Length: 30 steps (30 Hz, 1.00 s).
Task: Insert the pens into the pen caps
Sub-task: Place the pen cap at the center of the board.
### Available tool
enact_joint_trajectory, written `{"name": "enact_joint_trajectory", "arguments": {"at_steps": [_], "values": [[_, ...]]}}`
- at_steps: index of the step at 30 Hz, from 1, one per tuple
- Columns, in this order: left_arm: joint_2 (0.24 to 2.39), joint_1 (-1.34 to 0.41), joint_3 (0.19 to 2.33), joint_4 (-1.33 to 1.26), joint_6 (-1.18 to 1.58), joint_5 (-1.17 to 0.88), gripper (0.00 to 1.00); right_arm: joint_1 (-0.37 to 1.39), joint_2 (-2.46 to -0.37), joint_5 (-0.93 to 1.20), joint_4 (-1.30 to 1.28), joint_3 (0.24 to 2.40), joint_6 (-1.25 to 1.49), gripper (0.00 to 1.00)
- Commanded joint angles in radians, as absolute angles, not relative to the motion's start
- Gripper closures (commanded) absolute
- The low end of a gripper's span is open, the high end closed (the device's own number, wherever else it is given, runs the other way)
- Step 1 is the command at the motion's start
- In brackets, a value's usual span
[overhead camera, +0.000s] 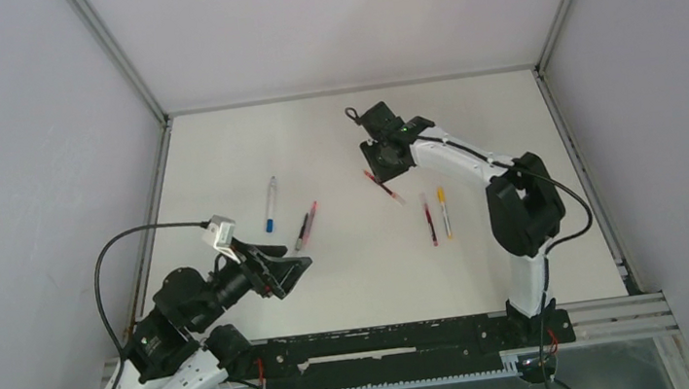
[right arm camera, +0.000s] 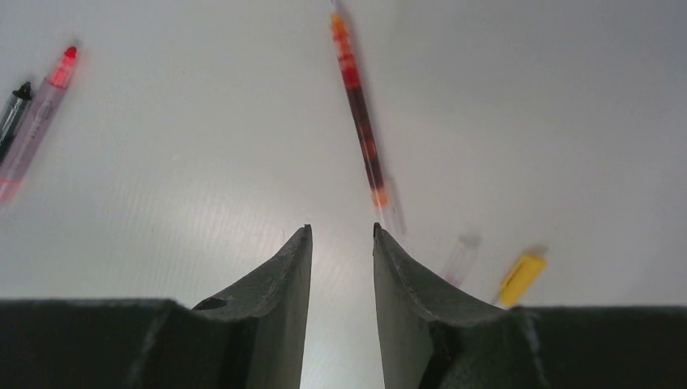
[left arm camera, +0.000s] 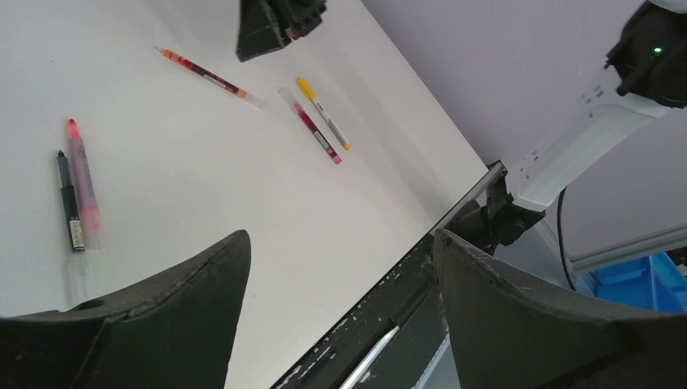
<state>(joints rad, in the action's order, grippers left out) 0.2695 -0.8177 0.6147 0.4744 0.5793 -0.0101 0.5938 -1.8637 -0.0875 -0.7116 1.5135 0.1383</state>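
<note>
**Status: six pens on table, both grippers empty, no loose cap seen**

Directions refer to a clock face laid over the table [overhead camera: 218, 150] in the overhead view, with 12 at the far edge.

**End effectors.** The right gripper [right arm camera: 342, 243] hung low over the table just off centre toward 12 o'clock. Its jaws stood a narrow gap apart with nothing between them. The left gripper [left arm camera: 340, 243] hovered near 7 o'clock. Its jaws were spread wide and also empty.

**Count and location.** Six pens were visible, all lying flat.
- One orange-red pen [right arm camera: 360, 121] lay just ahead of the right fingertips, close to the centre.
- One dark red pen [overhead camera: 429, 219] and one yellow pen [overhead camera: 444, 213] lay side by side toward 3 o'clock.
- One pink pen [left arm camera: 83, 182] and one black pen [left arm camera: 70, 203] lay side by side toward 8 o'clock.
- One blue pen [overhead camera: 270, 203] lay alone at 9 o'clock.

**Progress.** No loose pen caps could be made out in any view, so the count of separate caps was zero. The yellow pen and the blue pen each showed a solid coloured section at one end that looked like a fitted cap. The black, pink and orange-red pens showed bare tips. On that evidence the task was judged not to be near completion. The orange-red pen was the item most likely to be grasped next.
</note>
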Motion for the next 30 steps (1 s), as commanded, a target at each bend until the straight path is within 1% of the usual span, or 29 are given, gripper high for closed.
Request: {"name": "enact_joint_trajectory", "arguments": {"at_steps": [1, 7, 17, 25, 30], "values": [[0.254, -0.813, 0.614, 0.446, 0.582, -0.053, 0.14, 0.610, -1.956, -0.048, -0.748, 1.650, 0.045, 0.59], [0.235, -0.813, 0.615, 0.446, 0.572, -0.065, 0.13, 0.609, -2.020, -0.016, -0.746, 1.671, -0.028, 0.59], [0.270, -0.814, 0.624, 0.411, 0.561, -0.111, 0.13, 0.580, -2.101, 0.023, -0.779, 1.746, -0.086, 0.60], [0.285, -0.813, 0.626, 0.402, 0.559, -0.118, 0.13, 0.577, -2.152, -0.065, -0.798, 1.763, -0.095, 0.60], [0.287, -0.814, 0.623, 0.402, 0.554, -0.119, 0.13, 0.567, -2.161, -0.053, -0.795, 1.760, -0.111, 0.60]]}}
